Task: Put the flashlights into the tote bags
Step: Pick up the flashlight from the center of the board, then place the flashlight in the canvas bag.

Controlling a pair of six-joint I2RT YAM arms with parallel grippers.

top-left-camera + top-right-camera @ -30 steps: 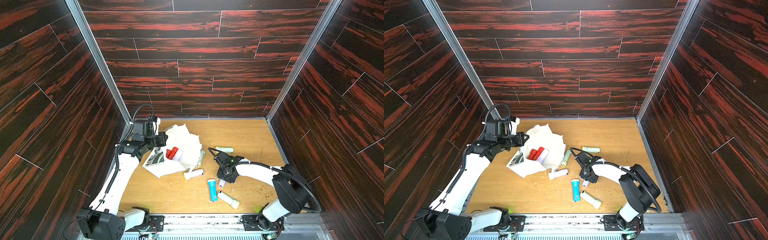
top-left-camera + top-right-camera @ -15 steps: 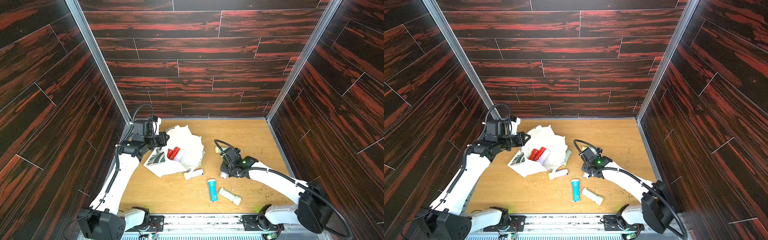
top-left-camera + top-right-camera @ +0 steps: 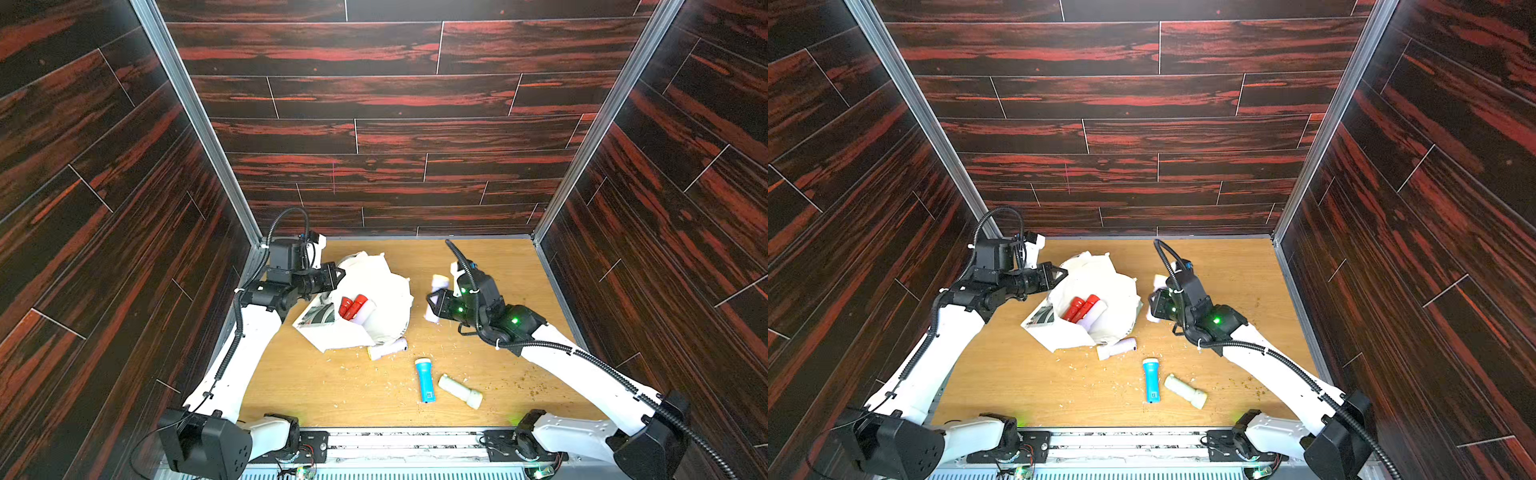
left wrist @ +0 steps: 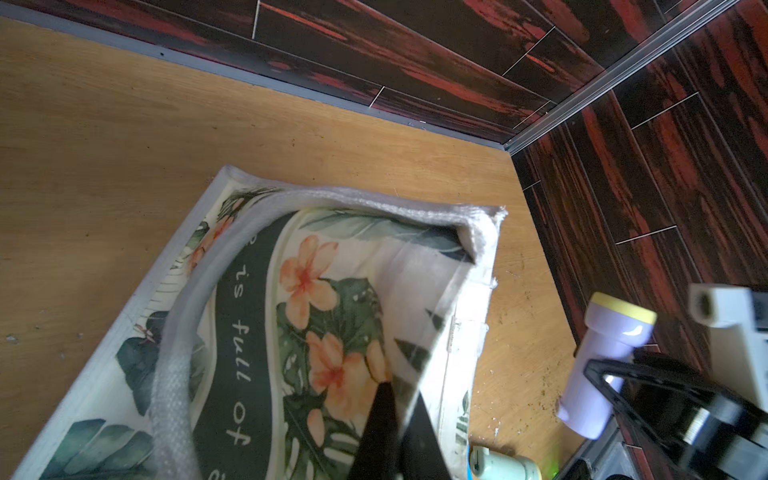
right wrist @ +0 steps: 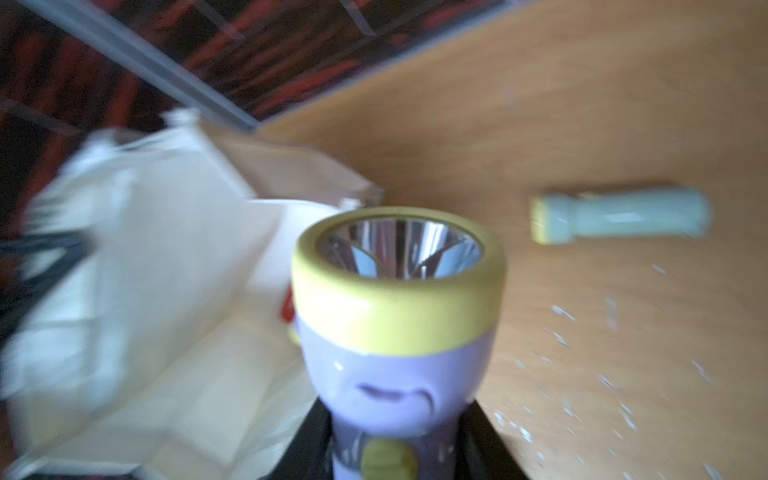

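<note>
The wooden desk (image 3: 316,386) carries a crumpled off-white tote bag (image 3: 386,299) toward its left side. A pale flashlight (image 3: 388,348) lies just beside the bag's near edge. Nearer the front, a blue flashlight (image 3: 424,380) and a cream flashlight (image 3: 460,390) lie close together among scattered crumbs (image 3: 536,388).

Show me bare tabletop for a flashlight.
Free: the far corner behind the right arm, and the near strip between the left arm and blue flashlight. Crowded: around the tote bag and the pale flashlight at its near edge.
</note>
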